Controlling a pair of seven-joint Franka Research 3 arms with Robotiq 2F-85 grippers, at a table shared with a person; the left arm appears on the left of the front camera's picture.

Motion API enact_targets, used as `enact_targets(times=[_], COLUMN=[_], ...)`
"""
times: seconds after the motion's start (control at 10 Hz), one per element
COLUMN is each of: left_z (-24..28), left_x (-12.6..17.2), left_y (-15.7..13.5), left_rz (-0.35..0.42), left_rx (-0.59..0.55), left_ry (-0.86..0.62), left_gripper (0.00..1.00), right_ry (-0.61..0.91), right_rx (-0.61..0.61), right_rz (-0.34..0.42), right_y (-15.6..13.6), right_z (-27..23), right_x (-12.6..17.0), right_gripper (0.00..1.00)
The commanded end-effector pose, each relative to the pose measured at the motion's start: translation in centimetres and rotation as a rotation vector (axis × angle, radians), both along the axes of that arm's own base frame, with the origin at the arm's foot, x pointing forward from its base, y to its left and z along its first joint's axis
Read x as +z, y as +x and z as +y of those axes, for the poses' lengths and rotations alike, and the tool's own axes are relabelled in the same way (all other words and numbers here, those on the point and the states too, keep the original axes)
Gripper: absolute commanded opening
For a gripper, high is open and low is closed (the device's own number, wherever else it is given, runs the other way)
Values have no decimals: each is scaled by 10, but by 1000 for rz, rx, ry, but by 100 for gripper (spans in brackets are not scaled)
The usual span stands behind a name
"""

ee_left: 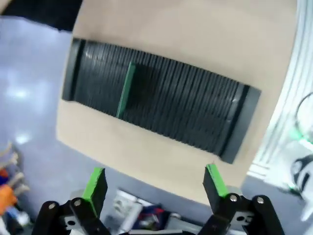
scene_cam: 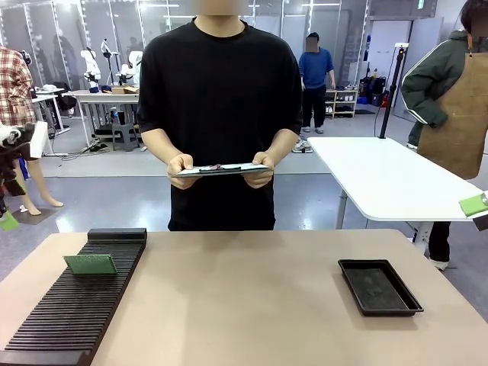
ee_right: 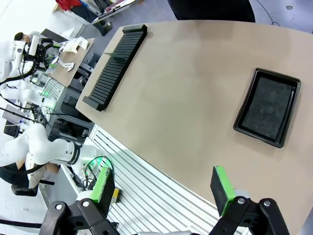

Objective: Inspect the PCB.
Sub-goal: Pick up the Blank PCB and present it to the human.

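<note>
At table's left, PCB (scene_cam: 91,264) stands on edge in slotted rack (scene_cam: 69,313), untouched — left gripper (ee_left: 154,181) hovers above rack, jaws wide, empty; right gripper (ee_right: 161,183) also wide, empty. Recommended: straddle board's thickness squarely, close gently, lift straight along slot.

PCB (ee_left: 126,90) blurred, seen edge-on

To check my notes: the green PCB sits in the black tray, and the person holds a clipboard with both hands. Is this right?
Not quite: the green PCB stands in the black slotted rack, not the black tray, as the front view shows. The clipboard part is right.
</note>
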State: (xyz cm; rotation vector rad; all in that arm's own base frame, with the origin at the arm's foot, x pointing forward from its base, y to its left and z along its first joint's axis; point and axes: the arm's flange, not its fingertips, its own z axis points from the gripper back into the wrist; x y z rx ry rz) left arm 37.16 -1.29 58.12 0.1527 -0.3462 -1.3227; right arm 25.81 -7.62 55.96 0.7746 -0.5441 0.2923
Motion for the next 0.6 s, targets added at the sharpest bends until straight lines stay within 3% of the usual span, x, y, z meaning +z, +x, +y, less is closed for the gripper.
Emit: enact_targets(times=[0.0,0.1,0.2,0.5], left_z=[18,20,9,15], left_x=[0,2,-1,-2], left_y=[-1,-7,2,1], left_rz=[-24,53,-15,-4], left_rx=[-90,-122,-63,-92], left_ry=[-71,-51,-6,-13], left_gripper=[100,100,100,100], right_ry=[5,5,5,5], right_rx=[5,5,5,5], right_rz=[1,1,1,1], right_y=[0,0,0,0], right_z=[0,0,0,0], right_x=[0,0,0,0], right_gripper=[100,100,100,100])
